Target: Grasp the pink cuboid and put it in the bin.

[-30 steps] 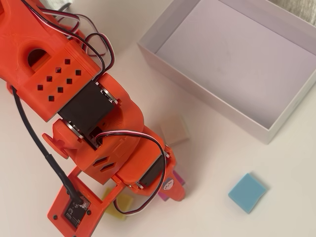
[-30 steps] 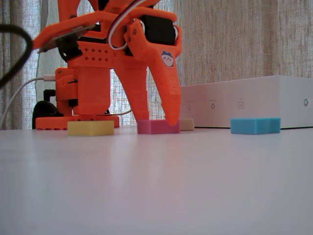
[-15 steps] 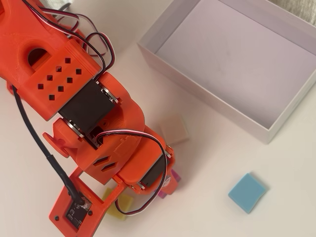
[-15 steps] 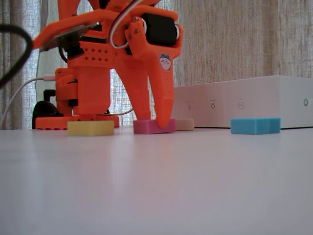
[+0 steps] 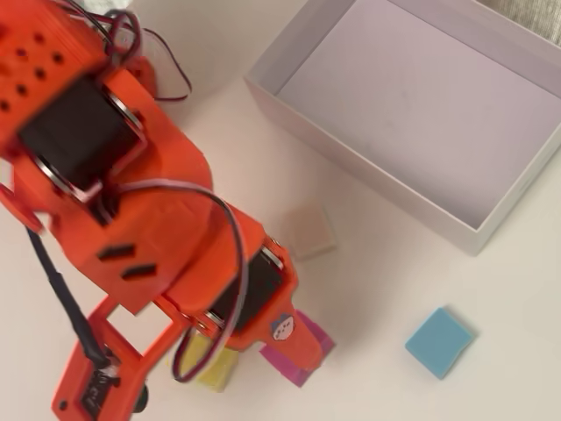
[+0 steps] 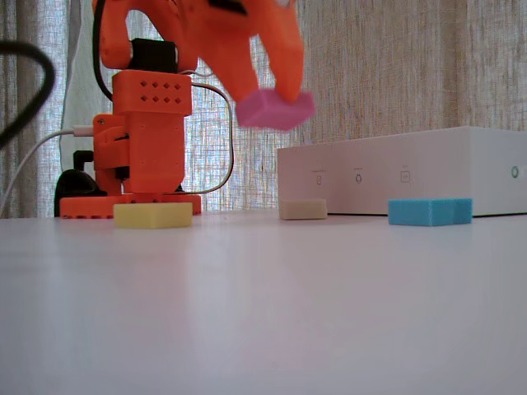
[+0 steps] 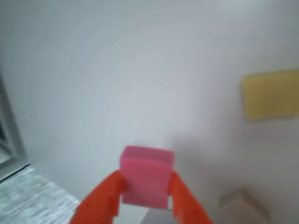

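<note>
In the fixed view, from left to right, the orange arm (image 6: 148, 123) stands on its base at the far left of the table (image 6: 263, 313), and one yellow block (image 6: 153, 215) lies flat just in front of that base. Next comes the pincer (image 6: 276, 103), which is closed on the pink cuboid (image 6: 274, 109) and holds it in the air, well above the table and left of the bin (image 6: 403, 177). The cuboid is tilted here, its flat faces are not level, and one corner points to the right toward the bin. In the wrist view the pink cuboid (image 7: 145, 176) sits between the two orange fingers (image 7: 105, 198), which press on its left and right sides; its longer visible side runs up and away from the fingers, and its top edge is free. Below the held piece, one cream block (image 6: 302, 209) lies on the table close to the bin wall, and farther right one blue block (image 6: 430, 211) lies flat near the same wall. So there are four blocks, one of each colour, all small flat squares with soft matt foam-like faces. The single bin (image 5: 368, 180) in the overhead view is a wide shallow white rectangle with thin low walls and a pale smooth floor. The table is white and smooth.
</note>
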